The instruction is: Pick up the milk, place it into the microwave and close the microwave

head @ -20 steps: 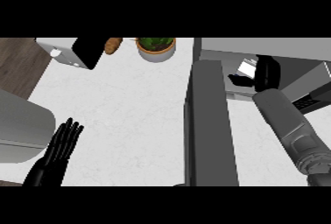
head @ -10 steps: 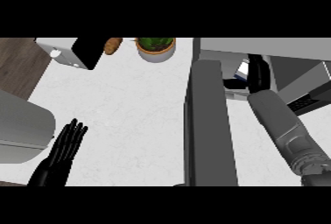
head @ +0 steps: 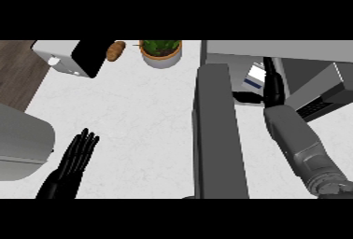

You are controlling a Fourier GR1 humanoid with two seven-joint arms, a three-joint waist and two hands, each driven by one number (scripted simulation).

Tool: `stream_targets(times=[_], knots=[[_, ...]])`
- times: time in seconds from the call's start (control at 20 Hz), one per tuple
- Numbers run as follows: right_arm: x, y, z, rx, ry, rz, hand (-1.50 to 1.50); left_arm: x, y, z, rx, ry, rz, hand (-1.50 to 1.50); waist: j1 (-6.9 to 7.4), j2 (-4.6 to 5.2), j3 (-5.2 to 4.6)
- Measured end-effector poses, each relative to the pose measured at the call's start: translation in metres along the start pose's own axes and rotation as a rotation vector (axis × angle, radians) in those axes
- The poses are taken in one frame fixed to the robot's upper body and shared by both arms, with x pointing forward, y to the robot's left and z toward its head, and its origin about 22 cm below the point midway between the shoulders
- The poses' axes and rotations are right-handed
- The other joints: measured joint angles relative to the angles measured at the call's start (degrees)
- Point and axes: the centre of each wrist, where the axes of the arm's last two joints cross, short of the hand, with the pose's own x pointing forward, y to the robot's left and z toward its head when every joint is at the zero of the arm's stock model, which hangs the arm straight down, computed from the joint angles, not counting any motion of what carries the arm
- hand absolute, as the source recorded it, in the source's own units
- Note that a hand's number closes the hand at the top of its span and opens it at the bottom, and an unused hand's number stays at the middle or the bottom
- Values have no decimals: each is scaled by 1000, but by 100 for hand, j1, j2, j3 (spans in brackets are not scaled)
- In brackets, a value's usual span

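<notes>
White-and-blue milk [head: 255, 77], grey microwave [head: 219, 135], black hands [head: 74, 161], white speckled counter [head: 138, 116], green plant [head: 160, 46]

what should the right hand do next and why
Probably let go of the milk and draw back out. The right hand is reaching inside the microwave with the carton beside its fingers, and the door stands open, not yet shut. The left hand rests open.
</notes>
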Motion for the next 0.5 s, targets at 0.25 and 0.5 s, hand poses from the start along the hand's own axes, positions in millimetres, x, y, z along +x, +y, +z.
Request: stream_targets(times=[0.25,0.5], knots=[[-17,-1,19,5,30,-95,-150,-3,-5,-5,-7,2,-4,-150,-114,-44,-4],[-39,2,50,17,48,-158,-150,1,-13,-4,-23,7,5,-150,-193,-93,-9]])
